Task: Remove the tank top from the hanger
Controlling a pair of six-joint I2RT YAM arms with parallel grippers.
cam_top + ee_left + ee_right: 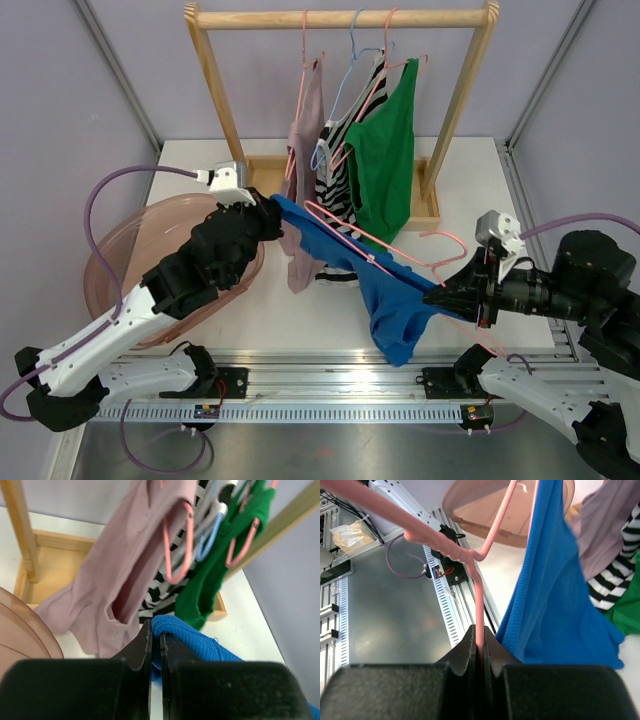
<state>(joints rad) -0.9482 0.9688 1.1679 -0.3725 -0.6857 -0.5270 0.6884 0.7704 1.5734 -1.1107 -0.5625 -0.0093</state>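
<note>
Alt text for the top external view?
Two robot arms stretch a blue knit tank top between them: the left end effector pinches one end, the right end effector clamps its thin pink hanger. A wooden clothes rack stands behind.

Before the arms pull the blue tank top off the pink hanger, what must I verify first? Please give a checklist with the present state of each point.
1. The left gripper holds the blue tank top: ok, jaws shut on its edge.
2. The right gripper holds the pink hanger: ok, jaws shut on the wire.
3. Hanger lifted off the wooden rack: ok.
4. Tank top free of the hanger: not ok, fabric drapes over the wire.
5. The pink top clear of the left gripper: cannot tell, it hangs very close.
</note>
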